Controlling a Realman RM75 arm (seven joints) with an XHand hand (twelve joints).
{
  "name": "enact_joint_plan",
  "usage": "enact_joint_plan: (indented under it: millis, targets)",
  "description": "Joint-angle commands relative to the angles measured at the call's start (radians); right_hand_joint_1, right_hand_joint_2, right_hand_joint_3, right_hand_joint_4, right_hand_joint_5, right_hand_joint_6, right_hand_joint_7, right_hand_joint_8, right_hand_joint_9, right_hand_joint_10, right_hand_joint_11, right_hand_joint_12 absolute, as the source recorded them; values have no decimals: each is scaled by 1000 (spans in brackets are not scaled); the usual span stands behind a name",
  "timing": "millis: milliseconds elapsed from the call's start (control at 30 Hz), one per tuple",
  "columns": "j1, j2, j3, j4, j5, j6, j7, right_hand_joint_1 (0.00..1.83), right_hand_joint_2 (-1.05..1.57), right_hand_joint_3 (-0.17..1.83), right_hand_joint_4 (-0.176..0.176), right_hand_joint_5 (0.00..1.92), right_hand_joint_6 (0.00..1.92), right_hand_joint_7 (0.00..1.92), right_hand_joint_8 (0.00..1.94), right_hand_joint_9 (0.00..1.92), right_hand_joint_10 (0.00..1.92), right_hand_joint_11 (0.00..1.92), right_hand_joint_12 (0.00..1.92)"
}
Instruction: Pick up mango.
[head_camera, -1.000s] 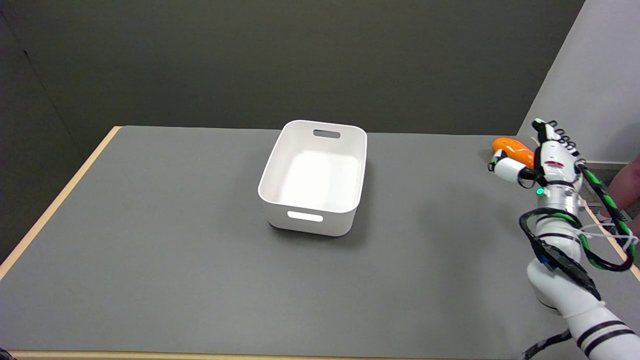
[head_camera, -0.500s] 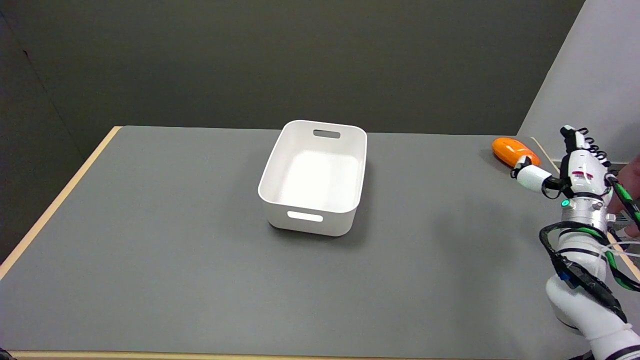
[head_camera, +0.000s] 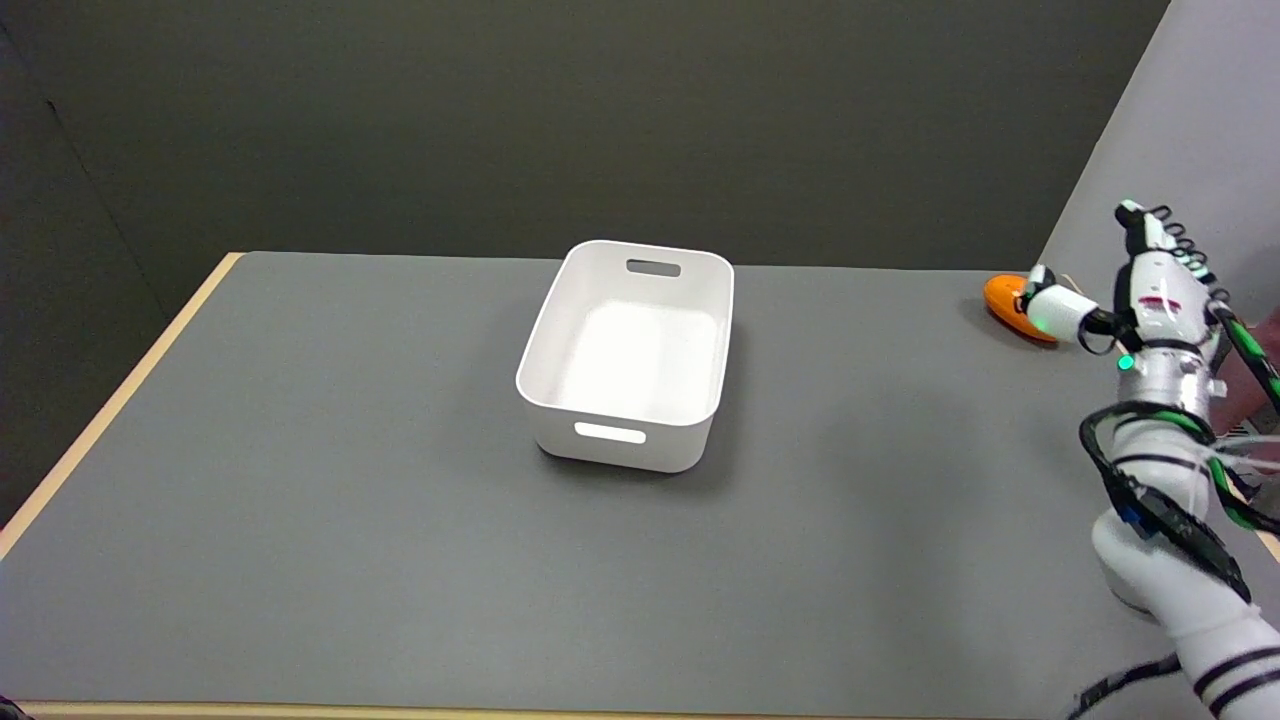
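Table: a gray table (head_camera: 300, 480) with a light wood edge; everything sits on it.
Bin: a white bin (head_camera: 628, 352) with two handle holes stands in the middle of the table. I use it as the marker for places.
Mango: the orange mango (head_camera: 1005, 300) lies far to the right of the bin, close to the table's far right corner. It rests on the table top, not lifted.
Right hand: the right hand (head_camera: 1140, 290) is just to the right of the mango, much farther from the bin. Its fingers are spread apart and hold nothing. The thumb reaches across in front of the mango; it may be touching it, but this is hard to tell from here.
Step now: getting the hand into place around the mango, before the grab.
Next move: I think the hand needs to go a little lower and nearer the bin side, so the mango sits between thumb and fingers, then close softly and lift.
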Motion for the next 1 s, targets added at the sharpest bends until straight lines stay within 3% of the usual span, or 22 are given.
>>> enact_joint_plan:
  millis: [33, 267, 600, 1000]
  targets:
    - [381, 151, -123, 377, 5, -348, -113, 588, 635, 988, -14, 71, 275, 104, 291, 87, 639, 38, 1129]
    - [555, 225, -248, 654, -2, -384, -113, 537, 612, 967, -23, 64, 181, 87, 225, 50, 617, 35, 1107]
    - [566, 328, -267, 688, -30, -475, -214, 515, 604, 962, -24, 60, 168, 77, 216, 41, 608, 24, 1088]
    - [530, 409, -257, 754, -54, -520, -215, 493, 595, 954, -32, 59, 163, 81, 222, 45, 617, 40, 1098]
